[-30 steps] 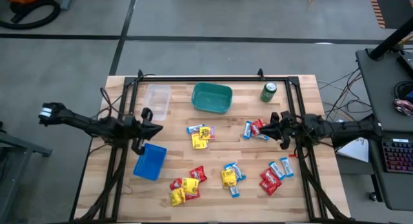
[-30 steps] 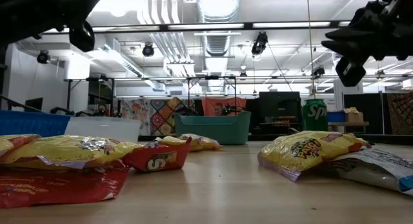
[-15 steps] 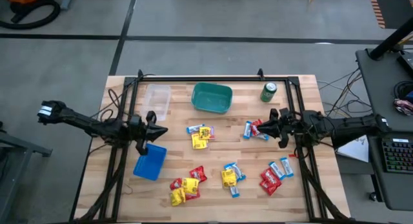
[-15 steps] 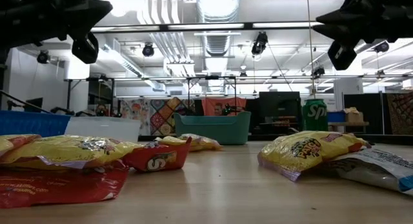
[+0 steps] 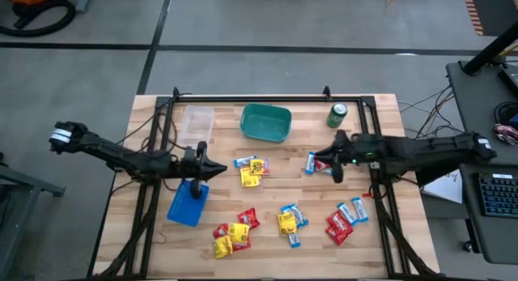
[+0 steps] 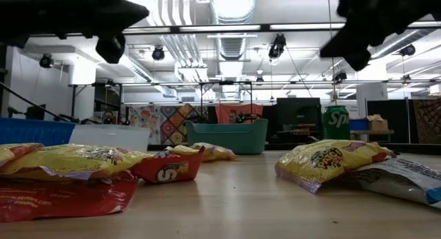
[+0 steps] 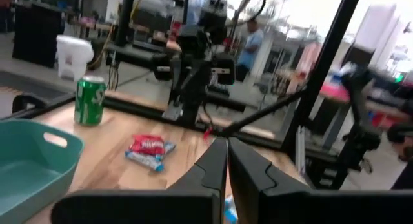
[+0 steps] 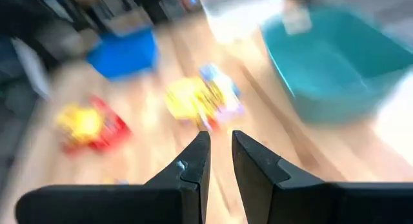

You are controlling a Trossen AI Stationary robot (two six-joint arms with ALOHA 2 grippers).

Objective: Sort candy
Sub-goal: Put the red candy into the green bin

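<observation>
Candy [image 5: 252,172] lies loose on the bench [image 5: 380,111] in small mixed clumps: one in the middle, one to the right by the green can [image 5: 337,115], more along the near edge. None is in the teal tub [image 5: 265,123], clear box [image 5: 197,124] or blue box [image 5: 188,203], so I judge sorting barely begun. My left hand [image 5: 217,169] hangs pinched together above the blue box, carrying nothing. My right hand [image 5: 328,151] hovers over the right clump, slightly apart, nothing between. Its own view is smeared, so wrappers blur there.
</observation>
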